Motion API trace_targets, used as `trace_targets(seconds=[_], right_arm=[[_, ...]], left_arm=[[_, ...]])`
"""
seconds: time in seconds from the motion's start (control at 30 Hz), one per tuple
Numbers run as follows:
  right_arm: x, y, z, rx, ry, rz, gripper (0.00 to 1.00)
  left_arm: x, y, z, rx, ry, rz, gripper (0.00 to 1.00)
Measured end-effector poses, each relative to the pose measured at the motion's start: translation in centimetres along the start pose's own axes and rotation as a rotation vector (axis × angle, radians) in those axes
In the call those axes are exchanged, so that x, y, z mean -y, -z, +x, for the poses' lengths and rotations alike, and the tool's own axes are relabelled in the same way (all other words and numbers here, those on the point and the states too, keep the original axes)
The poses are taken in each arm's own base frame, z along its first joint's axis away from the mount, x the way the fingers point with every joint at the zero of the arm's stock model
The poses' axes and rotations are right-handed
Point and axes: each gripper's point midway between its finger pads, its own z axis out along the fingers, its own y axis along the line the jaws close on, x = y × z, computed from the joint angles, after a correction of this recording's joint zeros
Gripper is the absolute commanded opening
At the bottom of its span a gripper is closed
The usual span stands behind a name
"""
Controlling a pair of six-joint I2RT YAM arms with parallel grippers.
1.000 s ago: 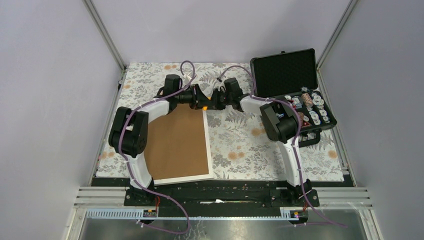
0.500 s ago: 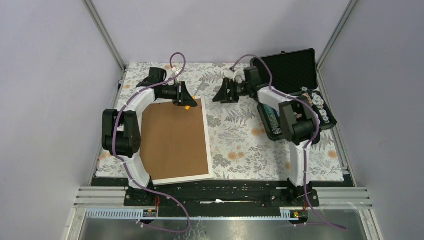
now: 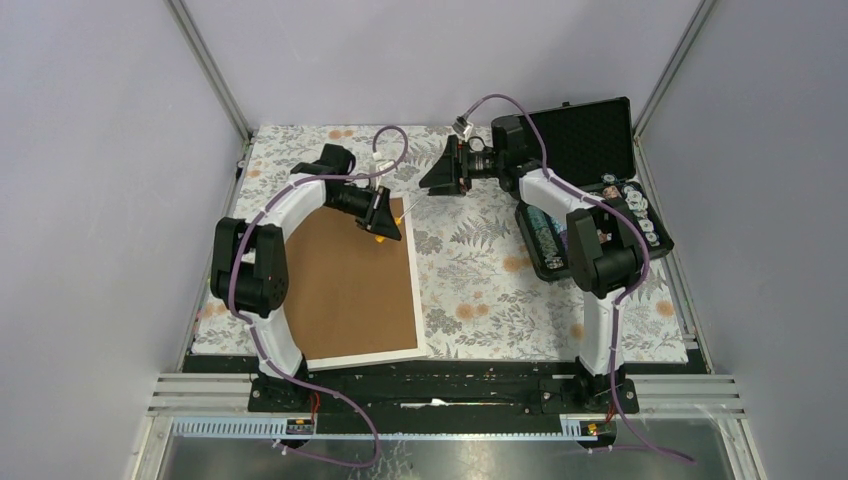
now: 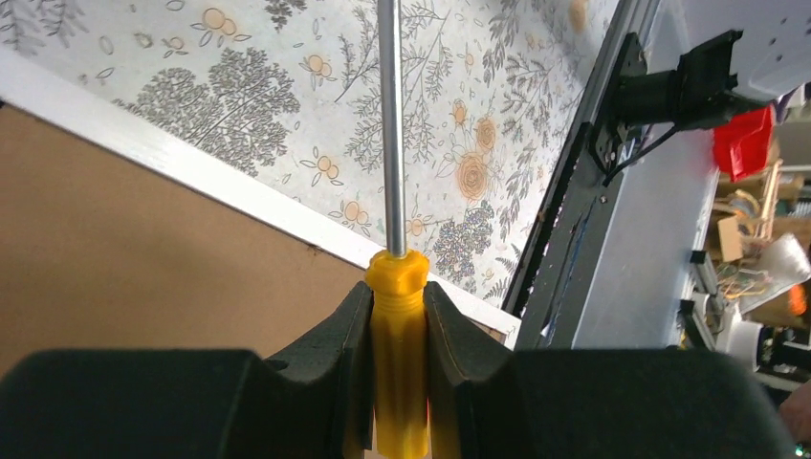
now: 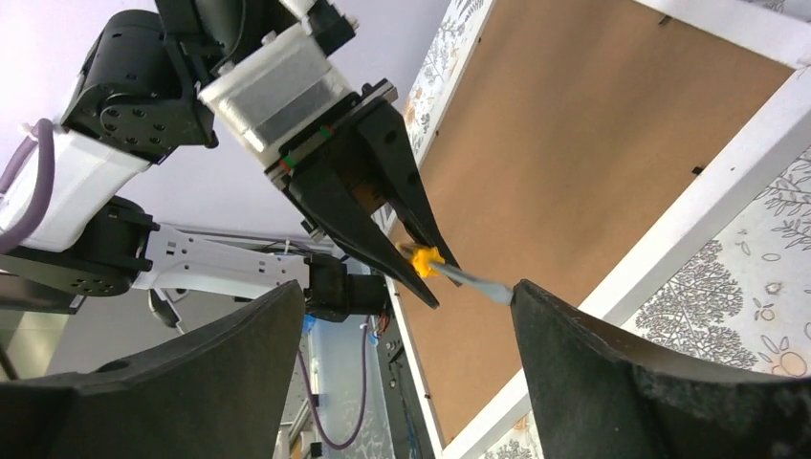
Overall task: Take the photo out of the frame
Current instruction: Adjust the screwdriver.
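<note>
Black case (image 3: 572,148) open, small parts (image 3: 630,215) inside | left end effector (image 4: 397,292) grips screwdriver (image 4: 399,382) | right end effector (image 3: 437,172) unclenched

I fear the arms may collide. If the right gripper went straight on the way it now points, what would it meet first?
Probably the screwdriver held by the left gripper: its tip shows right by the right-hand finger of the right gripper's open jaws. Depth is unclear.

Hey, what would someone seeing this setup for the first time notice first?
Probably the big frame lying face down, brown back up, on the left of the floral cloth. Over its far right corner the left gripper clamps a yellow-handled screwdriver, while the right gripper hangs open nearby.
</note>
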Motion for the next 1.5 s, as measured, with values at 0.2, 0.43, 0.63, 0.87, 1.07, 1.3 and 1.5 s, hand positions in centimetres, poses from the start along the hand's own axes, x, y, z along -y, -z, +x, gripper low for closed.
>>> trace_targets(seconds=[0.2, 0.43, 0.63, 0.87, 1.07, 1.3, 1.5], right_arm=[[0.4, -0.8, 1.2, -0.035, -0.056, 0.01, 0.62], [1.7, -1.6, 3.5, -0.099, -0.11, 0.047, 0.35], [1.7, -1.8, 4.0, -0.121, -0.111, 0.052, 0.04], [0.8, -1.8, 3.4, -0.12, -0.1, 0.036, 0.0], [0.4, -2.0, 0.4, -0.011, -0.084, 0.034, 0.0], [-1.3, -0.7, -6.0, 0.214, -0.071, 0.002, 0.0], [-2.7, -0.1, -8.5, 0.319, -0.083, -0.039, 0.0]], left_arm=[[0.6, -0.8, 0.3, -0.043, -0.077, -0.008, 0.0], [0.9, -1.1, 0.0, -0.056, -0.146, -0.024, 0.0], [0.8, -1.0, -0.4, -0.058, -0.194, -0.05, 0.0], [0.7, -0.9, -0.7, -0.054, -0.225, -0.051, 0.34], [0.5, 1.5, -4.1, 0.118, -0.076, -0.045, 0.69], [0.0, 6.7, -9.6, 0.502, 0.25, 0.091, 0.76], [2.3, 6.3, -10.8, 0.565, 0.491, 0.29, 0.75]])
